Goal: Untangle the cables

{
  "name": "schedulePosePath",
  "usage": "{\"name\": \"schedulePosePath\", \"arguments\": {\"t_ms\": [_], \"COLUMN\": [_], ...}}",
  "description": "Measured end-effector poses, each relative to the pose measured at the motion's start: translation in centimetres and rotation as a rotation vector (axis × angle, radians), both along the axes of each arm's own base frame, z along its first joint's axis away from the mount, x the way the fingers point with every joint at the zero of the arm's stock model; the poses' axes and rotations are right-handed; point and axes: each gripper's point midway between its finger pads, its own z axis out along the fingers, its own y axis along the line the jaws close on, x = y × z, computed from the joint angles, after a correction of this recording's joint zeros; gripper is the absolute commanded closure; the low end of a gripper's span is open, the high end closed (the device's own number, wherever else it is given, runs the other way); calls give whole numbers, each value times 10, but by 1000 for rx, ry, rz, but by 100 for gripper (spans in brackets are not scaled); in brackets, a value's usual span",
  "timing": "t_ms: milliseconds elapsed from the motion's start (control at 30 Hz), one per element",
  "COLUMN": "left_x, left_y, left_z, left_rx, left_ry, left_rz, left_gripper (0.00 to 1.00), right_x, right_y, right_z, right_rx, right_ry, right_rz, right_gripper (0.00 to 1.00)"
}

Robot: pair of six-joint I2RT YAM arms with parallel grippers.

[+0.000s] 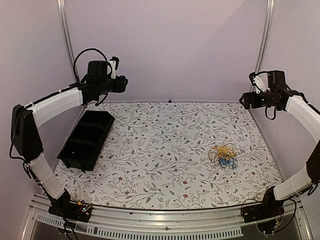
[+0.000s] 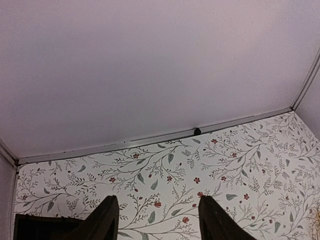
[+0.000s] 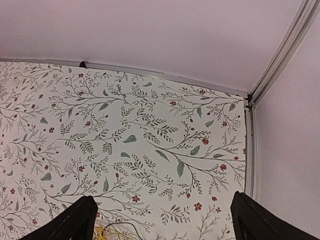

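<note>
The cables [image 1: 224, 155] lie as one small tangle of yellow, blue and pale wires on the floral table cover, right of centre. A yellow edge of the cables [image 3: 111, 232] shows at the bottom of the right wrist view. My right gripper [image 1: 244, 100] hangs high at the back right, well above and behind the tangle; its jaws [image 3: 160, 217] stand wide open with nothing between them. My left gripper [image 1: 125, 82] is raised at the back left, far from the cables. In the left wrist view the left gripper [image 2: 159, 217] is open over bare cover.
A black divided tray [image 1: 86, 139] lies on the left side of the table, below the left arm. A corner of that tray [image 2: 35, 226] shows in the left wrist view. Pale walls and metal frame posts [image 1: 263, 37] enclose the back and sides.
</note>
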Motion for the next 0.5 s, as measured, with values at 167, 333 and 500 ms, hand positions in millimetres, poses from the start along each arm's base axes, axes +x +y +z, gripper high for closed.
{"name": "schedulePosePath", "arguments": {"t_ms": [167, 333, 500], "left_x": [-13, -52, -103], "left_y": [-58, -135, -196], "left_z": [-13, -26, -45], "left_rx": [18, 25, 40], "left_ry": [0, 6, 29], "left_rz": [-172, -390, -587], "left_gripper": [39, 40, 38], "right_x": [-6, -18, -42], "right_y": [-3, 6, 18], "right_z": [-15, -29, -67], "right_rx": [-6, -18, -27], "right_ry": [41, 87, 190], "right_rz": [31, 133, 263], "right_gripper": [1, 1, 1]}}
